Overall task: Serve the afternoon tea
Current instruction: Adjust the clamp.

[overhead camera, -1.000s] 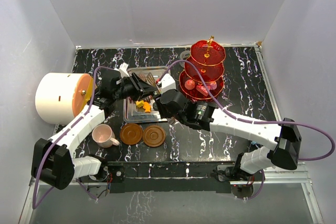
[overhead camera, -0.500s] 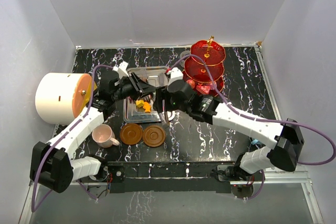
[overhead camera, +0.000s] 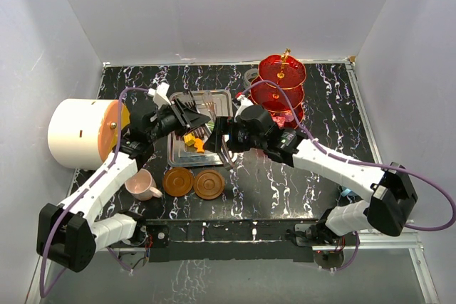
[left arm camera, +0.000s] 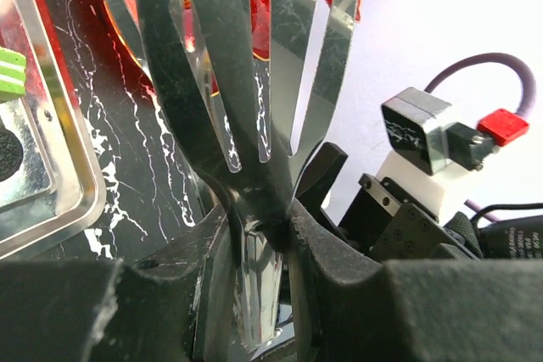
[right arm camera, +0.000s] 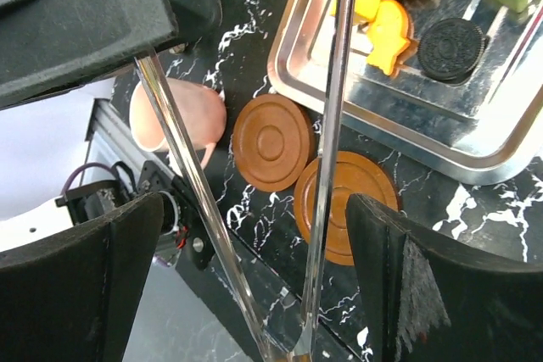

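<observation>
- Reaches with the left arm (overhead camera: pixel 107 176) forward and inward from its base, elbow low, wrist turned toward the centre.
- Clamps the left gripper (left arm camera: pixel 259 243) tight on the neck of slotted metal tongs (left arm camera: pixel 233 65).
- Stretches the right arm (overhead camera: pixel 335 165) leftward, wrist pointed at the left one.
- Spreads the right gripper (right arm camera: pixel 254 243) wide, fingers (right arm camera: pixel 110 252) clear of the tongs' strips between them.
- Brings both grippers close together, facing each other.
</observation>
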You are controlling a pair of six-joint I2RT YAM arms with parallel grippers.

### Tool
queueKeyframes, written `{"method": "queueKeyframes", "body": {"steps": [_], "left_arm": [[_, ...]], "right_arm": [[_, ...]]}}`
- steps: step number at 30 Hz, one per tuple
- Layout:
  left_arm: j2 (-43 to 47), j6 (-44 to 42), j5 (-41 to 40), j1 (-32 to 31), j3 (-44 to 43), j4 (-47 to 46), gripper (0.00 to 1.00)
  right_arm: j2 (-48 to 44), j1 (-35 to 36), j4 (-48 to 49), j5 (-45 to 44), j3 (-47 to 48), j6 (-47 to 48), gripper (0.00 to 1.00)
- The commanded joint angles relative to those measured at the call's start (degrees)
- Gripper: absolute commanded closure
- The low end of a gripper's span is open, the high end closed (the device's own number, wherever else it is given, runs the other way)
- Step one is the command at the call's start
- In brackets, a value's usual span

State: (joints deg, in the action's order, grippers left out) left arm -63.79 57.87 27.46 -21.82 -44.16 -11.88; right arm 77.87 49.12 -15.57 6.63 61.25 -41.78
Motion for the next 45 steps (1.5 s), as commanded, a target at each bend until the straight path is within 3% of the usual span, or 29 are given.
{"method": "queueKeyframes", "body": {"steps": [1, 8, 25, 33, 35, 45], "left_arm": [[2.9, -0.2, 0.7, -0.1, 0.1, -4.5, 0.78], [5.1, -0.2, 0.0, -0.1, 1.2, -6.3, 0.78], [4.8, 0.7, 0.4, -0.2, 2.0, -6.7, 0.76], [4.8, -0.1, -1.3, -0.1, 2.0, -3.3, 0.54], [4.9, -0.3, -1.7, -0.1, 1.8, -1.9, 0.42], [6.6, -6.5, -7.5, -0.1, 0.0, 15.3, 0.07]], "right_arm": [[-1.1, -1.2, 5.2, 5.2, -0.8, -1.8, 0.12], [-0.9, -2.5, 10.7, 7.8, -3.3, -5.3, 0.13], [0.2, -2.6, 12.3, 8.0, -1.6, -4.3, 0.43], [-1.4, -2.6, 9.4, 6.9, -0.3, -2.8, 0.55], [-1.8, -2.7, 7.7, 5.6, 0.5, -2.7, 0.56], [1.1, -2.7, -7.0, -1.3, 9.8, 1.4, 0.6]]}}
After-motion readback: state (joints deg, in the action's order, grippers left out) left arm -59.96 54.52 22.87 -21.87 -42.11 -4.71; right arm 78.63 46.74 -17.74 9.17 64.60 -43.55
